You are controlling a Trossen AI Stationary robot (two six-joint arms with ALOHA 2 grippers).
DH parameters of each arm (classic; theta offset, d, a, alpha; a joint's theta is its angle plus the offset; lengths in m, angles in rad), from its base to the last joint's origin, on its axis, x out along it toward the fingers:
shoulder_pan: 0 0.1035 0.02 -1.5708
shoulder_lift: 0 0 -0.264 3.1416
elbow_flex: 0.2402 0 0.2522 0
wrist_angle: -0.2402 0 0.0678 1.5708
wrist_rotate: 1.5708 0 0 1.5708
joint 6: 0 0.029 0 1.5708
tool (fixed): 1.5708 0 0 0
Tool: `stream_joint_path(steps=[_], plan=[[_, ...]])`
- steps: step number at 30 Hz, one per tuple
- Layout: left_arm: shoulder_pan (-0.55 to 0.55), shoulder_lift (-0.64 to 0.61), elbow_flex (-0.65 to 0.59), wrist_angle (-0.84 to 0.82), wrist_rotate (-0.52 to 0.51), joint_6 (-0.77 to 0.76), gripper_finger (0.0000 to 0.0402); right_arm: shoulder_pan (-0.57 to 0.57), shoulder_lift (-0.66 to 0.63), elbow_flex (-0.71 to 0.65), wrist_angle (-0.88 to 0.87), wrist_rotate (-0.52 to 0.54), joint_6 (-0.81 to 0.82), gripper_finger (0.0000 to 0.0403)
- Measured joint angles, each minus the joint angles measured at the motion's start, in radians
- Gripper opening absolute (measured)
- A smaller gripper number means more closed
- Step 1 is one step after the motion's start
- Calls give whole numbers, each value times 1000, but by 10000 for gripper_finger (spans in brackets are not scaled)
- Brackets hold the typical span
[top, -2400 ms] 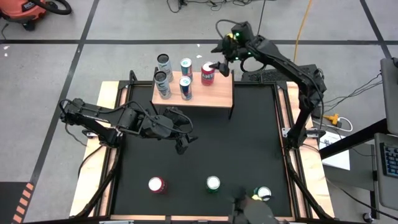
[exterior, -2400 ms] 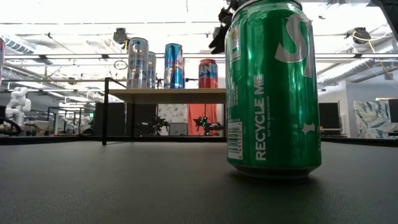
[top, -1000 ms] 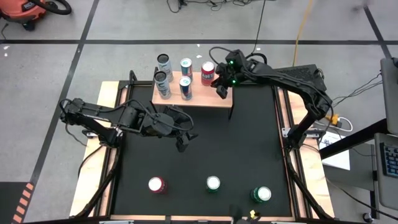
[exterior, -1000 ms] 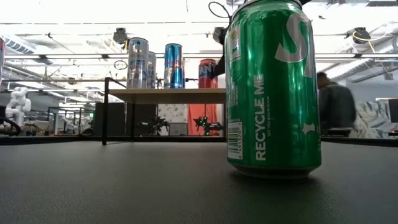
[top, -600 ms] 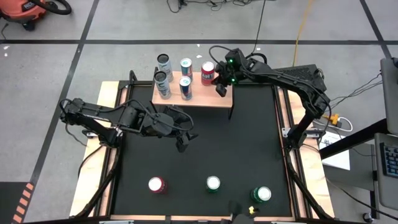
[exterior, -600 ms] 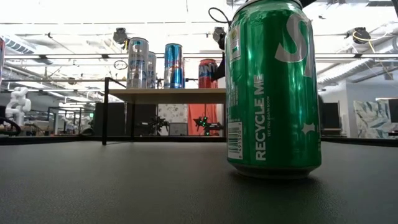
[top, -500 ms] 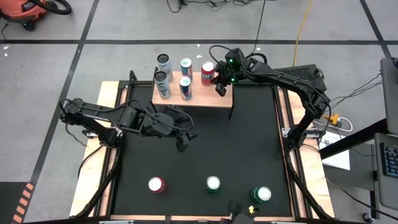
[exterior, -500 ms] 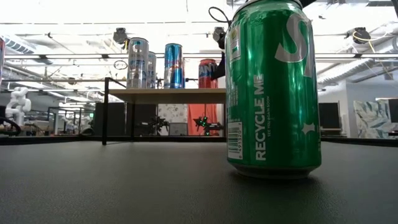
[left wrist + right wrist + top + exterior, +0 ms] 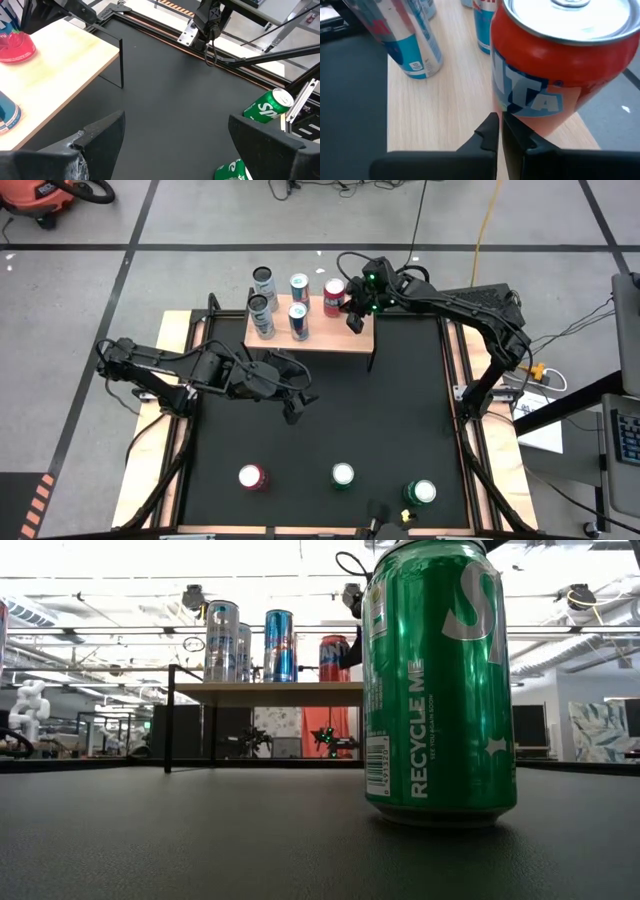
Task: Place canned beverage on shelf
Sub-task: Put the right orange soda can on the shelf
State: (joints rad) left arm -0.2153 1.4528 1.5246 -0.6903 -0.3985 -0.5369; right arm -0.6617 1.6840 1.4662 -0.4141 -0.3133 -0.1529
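My right gripper (image 9: 499,131) is pinched closed, holding nothing, just beside the red can (image 9: 565,65) standing on the shelf (image 9: 330,335). The other slim cans (image 9: 281,305) stand on the shelf's far side from it. My left gripper (image 9: 172,132) waits open, near the shelf.

A red shop vacuum (image 9: 45,198) and yellow cable (image 9: 487,225) lie on the floor.

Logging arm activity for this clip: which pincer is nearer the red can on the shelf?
Right. The right pincer, shut, sits right beside the red can. The left pincer, open, hovers over the mat, off the shelf.
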Motion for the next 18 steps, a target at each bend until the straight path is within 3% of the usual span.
stream_joint_path(steps=[18], plan=[[0,0,0,0,0,-6,358,0,0,0,21,2,-11,0]])
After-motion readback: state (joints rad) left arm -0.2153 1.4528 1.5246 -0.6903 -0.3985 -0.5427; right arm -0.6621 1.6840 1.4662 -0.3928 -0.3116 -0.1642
